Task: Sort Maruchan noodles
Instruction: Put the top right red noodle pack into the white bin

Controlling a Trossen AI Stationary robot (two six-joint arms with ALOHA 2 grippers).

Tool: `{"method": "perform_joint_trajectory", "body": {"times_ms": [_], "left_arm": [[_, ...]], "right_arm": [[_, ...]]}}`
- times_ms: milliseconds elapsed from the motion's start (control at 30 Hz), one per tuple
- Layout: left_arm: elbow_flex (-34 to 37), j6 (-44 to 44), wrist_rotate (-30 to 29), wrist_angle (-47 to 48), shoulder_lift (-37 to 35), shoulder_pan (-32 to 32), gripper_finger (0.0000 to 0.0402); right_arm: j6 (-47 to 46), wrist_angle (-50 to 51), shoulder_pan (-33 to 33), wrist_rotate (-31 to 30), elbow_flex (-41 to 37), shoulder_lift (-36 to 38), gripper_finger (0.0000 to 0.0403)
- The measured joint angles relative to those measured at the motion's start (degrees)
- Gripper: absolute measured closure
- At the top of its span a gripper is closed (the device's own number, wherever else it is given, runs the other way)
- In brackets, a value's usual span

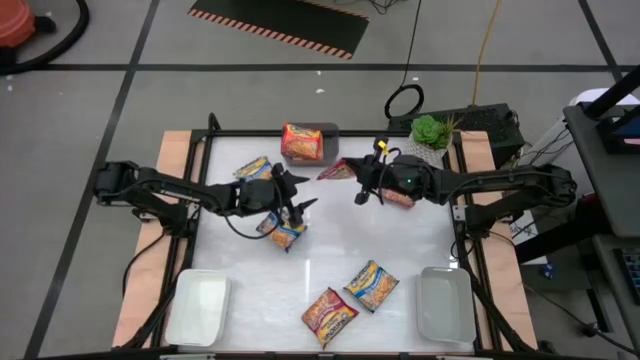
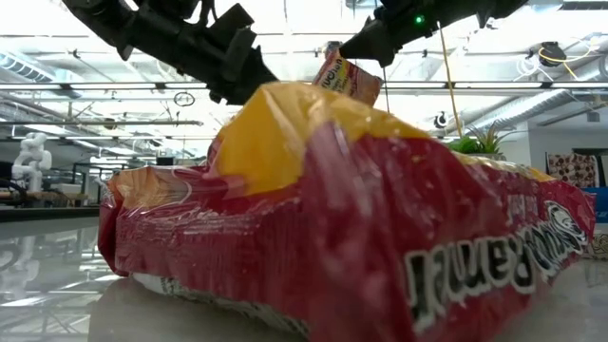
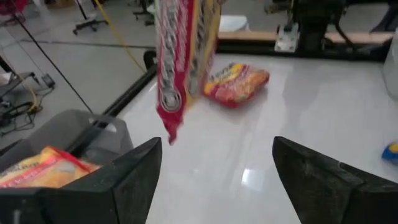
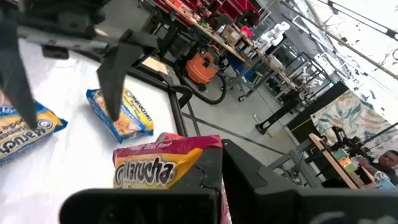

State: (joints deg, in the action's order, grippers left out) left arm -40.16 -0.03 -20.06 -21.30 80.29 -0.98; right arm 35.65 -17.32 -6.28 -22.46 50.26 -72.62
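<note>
Two arms over a glossy white desk (image 1: 400,250), noodle packets scattered.
Desk sits on a grey tiled floor; lab w/ racks and ceiling lights behind. My left gripper (image 1: 297,208) is spread wide, holding nothing, high above the desk. My right gripper (image 1: 362,186) is clenched on a crinkly red packet (image 1: 336,170) hanging above the desk. Others: one in the grey bin (image 1: 330,130), two flat ones (image 1: 352,298) near the front between white trays (image 1: 197,305).
</note>
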Motion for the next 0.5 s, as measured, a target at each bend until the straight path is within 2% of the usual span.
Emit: {"method": "perform_joint_trajectory", "body": {"times_ms": [200,500], "left_arm": [[0.0,0.4,0.2,0.1,0.0,-1.4,0.0089],[0.0,0.7,7.2,-0.2,0.0,-4.0,0.0089]], "right_arm": [[-0.4,1.5,0.0,0.0,0.0,0.0,0.0403],[-1.8,2.2,1.4,0.6,0.0,0.0,0.0403]]}}
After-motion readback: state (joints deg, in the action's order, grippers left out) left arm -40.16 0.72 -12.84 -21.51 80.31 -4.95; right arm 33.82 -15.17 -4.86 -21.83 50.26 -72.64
